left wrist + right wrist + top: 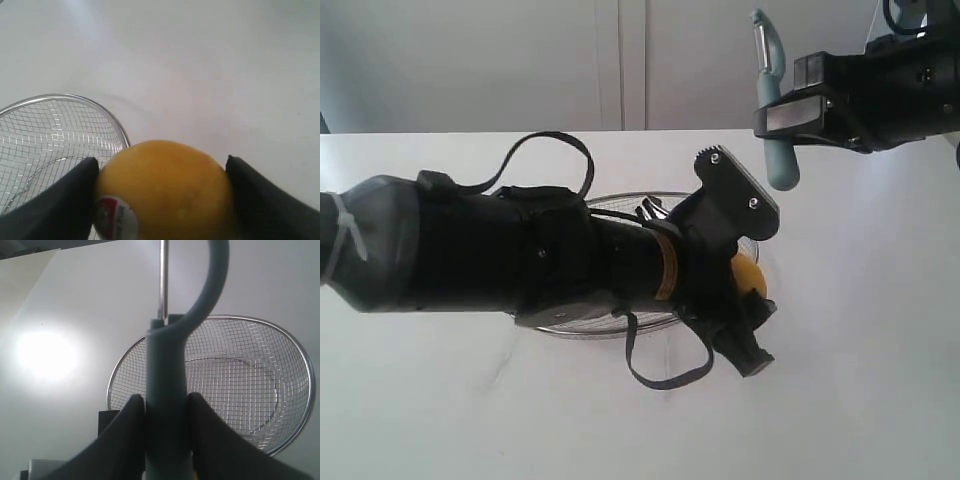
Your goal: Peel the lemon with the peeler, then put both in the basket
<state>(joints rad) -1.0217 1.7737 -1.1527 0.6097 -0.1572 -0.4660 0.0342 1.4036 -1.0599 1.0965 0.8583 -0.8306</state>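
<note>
- Left gripper (pixel 162 200) is clenched on the lemon (pixel 165 185), one finger on each side. The red-and-white sticker (pixel 117 217) faces the wrist camera.
- Lemon is just beside the basket (pixel 65 98) rim, outside the mesh. It doesn't touch the table (pixel 860 350).
- Right gripper (pixel 166 412) is grasping the peeler (pixel 165 365) mid-handle, blade end up.
- Peeler is held high, well apart from the lemon, up and right of the basket in the exterior view.
</note>
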